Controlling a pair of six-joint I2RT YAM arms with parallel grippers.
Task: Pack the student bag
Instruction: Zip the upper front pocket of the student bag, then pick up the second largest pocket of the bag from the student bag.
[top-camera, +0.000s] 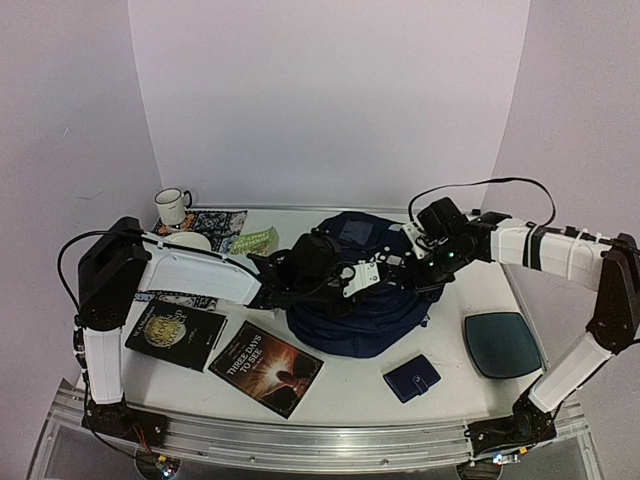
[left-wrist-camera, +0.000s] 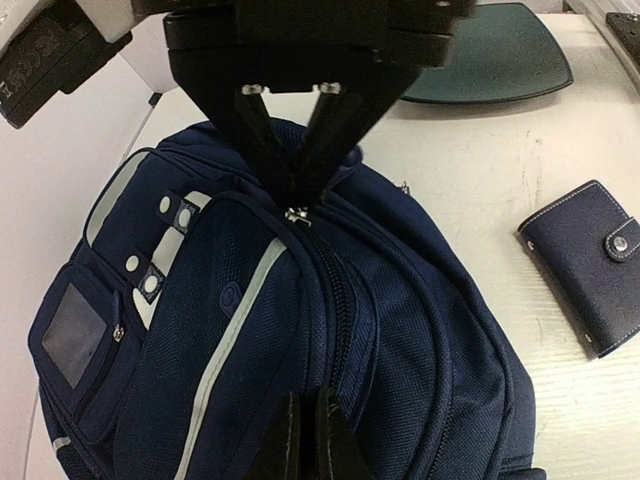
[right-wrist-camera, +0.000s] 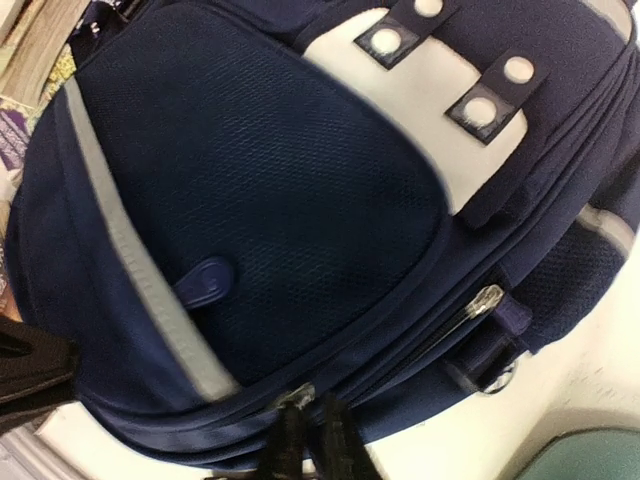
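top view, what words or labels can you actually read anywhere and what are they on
"THREE DAYS TO SEE": cover of the dark book near the front edge.
Gold title on the black book to its left: too blurred to read.
Covers of the books at the back: too small to read.
student bag: no readable text.

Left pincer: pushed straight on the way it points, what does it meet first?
Student bag fabric, most likely: the left pincer sits right at the zip seam. The right pincer lies further along.
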